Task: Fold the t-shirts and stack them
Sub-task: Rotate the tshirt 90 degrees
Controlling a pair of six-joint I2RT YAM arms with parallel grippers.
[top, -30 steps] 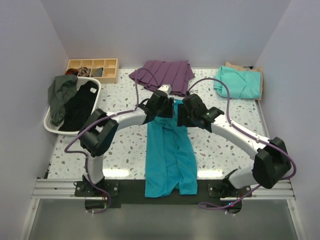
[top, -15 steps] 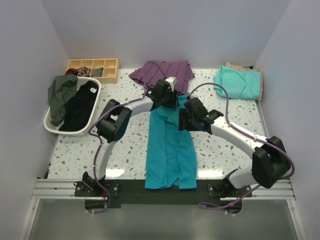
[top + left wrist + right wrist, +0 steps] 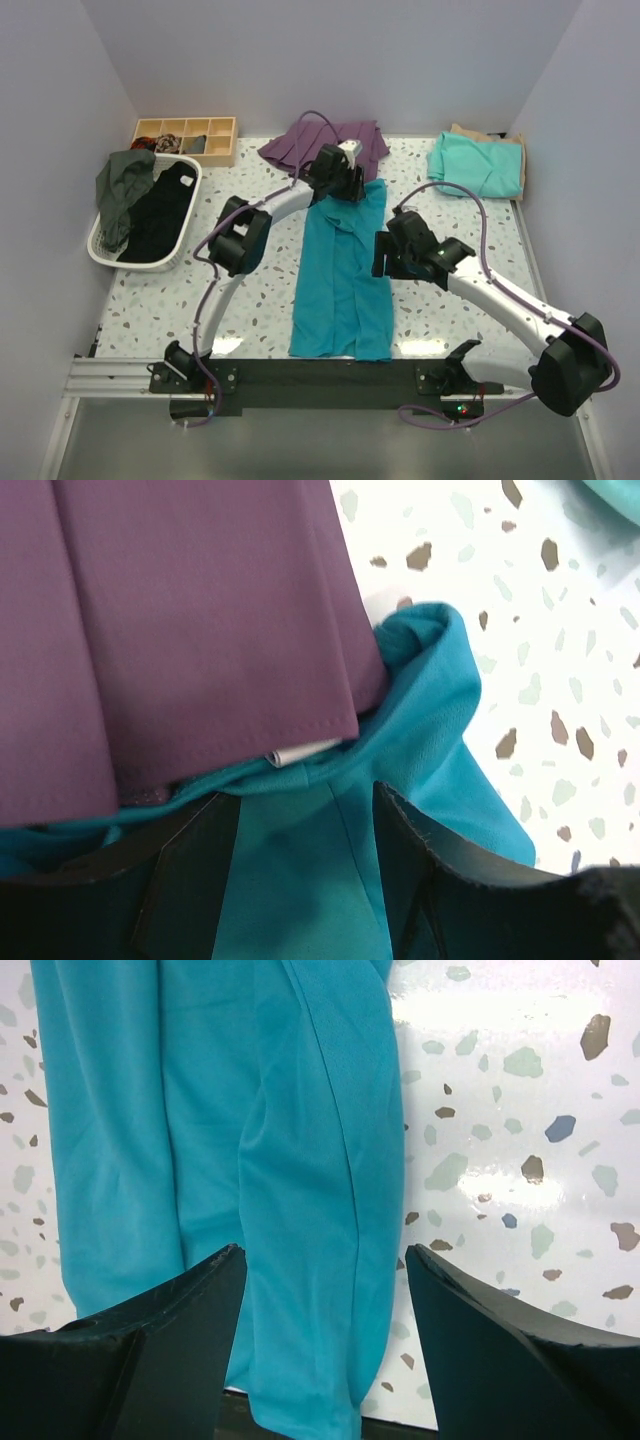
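Note:
The teal-blue t-shirt lies as a long narrow strip down the middle of the table, and its near end just reaches the front edge. My left gripper is open over the shirt's bunched far end, where it tucks under the purple pleated garment. My right gripper is open and empty just above the shirt's right edge. The mint-green t-shirt lies folded at the back right on top of the tan t-shirt.
The purple pleated garment lies at the back centre. A white basket of dark clothes stands at the left. A wooden compartment tray is behind it. A black strip runs along the front edge.
My left gripper has moved away to the shirt's far end by the purple garment, and the shirt now reaches farther back. My right gripper has drawn back to the right and nearer.

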